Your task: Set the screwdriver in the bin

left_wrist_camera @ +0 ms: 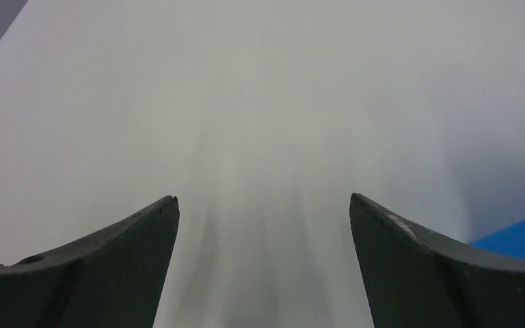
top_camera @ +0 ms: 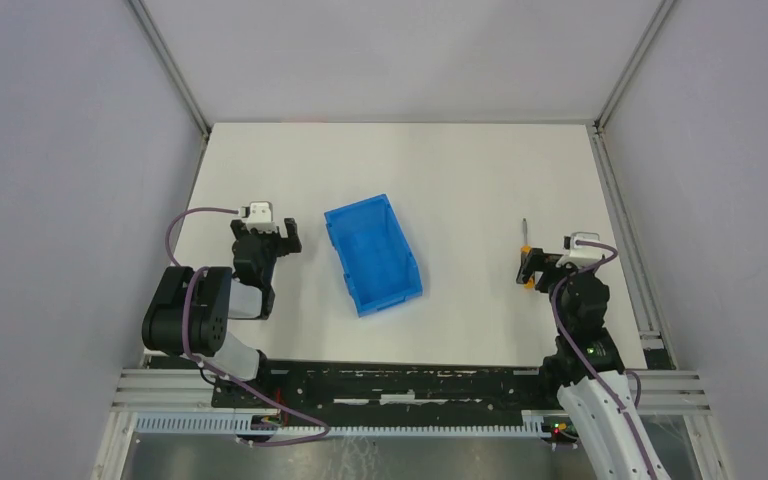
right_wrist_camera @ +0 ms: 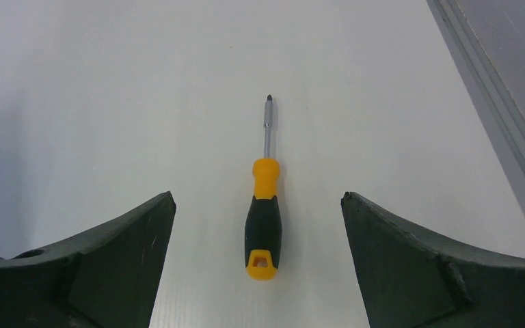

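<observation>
From where I stand this looks like the approach for the pick. The right gripper (right_wrist_camera: 258, 197) hovers low over the white table (top_camera: 460, 170), jaws spread wide and holding nothing. The small screwdriver with a black-and-orange handle and thin metal shaft (right_wrist_camera: 264, 212) lies flat between them, handle near and tip pointing far. It sits on the right of the table, well apart from the blue plastic open-top bin (top_camera: 373, 255) in the middle. Next, I'd say, the gripper must drop, close across the handle, then carry it left to the bin. The right wrist view shows the gap either side of the handle, which the overhead view partly hides. Only the overhead view shows the whole bin and the left gripper (top_camera: 273, 243), wide open and empty, left of it.
</observation>
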You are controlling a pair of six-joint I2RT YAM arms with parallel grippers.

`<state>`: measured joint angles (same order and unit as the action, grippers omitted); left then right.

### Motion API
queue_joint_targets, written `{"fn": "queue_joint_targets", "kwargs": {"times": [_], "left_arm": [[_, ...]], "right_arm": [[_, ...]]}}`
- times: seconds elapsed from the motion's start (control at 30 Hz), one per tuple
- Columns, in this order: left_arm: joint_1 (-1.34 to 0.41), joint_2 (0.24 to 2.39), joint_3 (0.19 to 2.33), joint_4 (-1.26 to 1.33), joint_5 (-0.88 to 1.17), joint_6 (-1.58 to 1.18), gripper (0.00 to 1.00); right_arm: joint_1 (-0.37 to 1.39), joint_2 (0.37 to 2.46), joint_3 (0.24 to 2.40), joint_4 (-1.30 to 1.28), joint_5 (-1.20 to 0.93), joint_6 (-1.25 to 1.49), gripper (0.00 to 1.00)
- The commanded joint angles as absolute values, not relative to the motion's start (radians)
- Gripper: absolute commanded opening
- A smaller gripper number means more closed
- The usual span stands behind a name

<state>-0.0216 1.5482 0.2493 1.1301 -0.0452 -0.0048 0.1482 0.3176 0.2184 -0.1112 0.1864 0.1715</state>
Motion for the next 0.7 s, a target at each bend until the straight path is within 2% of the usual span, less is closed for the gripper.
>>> {"fn": "queue_joint_targets", "kwargs": {"times": [0.0,0.23,0.3,0.43,0.5,0.57,0.67], "left_arm": [[-0.017,1.533,0.253,1.157,-0.038,-0.026,1.00],[-0.017,1.533,0.253,1.156,-0.038,-0.026,1.00],[-0.017,1.533,0.253,1.156,-0.038,-0.026,1.00],[-0.017,1.533,0.253,1.155,-0.039,-0.026,1.00],[-0.017,1.533,0.253,1.156,-0.038,-0.026,1.00],[-0.016,1.534,0.253,1.156,-0.039,-0.026,1.00],[-0.017,1.533,0.253,1.156,-0.039,-0.026,1.00]], "right_arm": [[0.148,0.327,0.265,-0.041,0.249,0.211,0.98],[0.146,0.426,0.466,-0.007,0.208,0.146,0.98],[0.147,0.563,0.624,-0.081,0.198,0.087,0.98],[0.143,1.045,1.154,-0.547,0.346,0.090,0.98],[0.126,1.258,1.309,-0.684,0.249,0.072,0.98],[0.119,1.408,1.376,-0.751,0.171,0.068,0.98],[0.116,1.498,1.278,-0.686,0.171,0.080,0.97]]}}
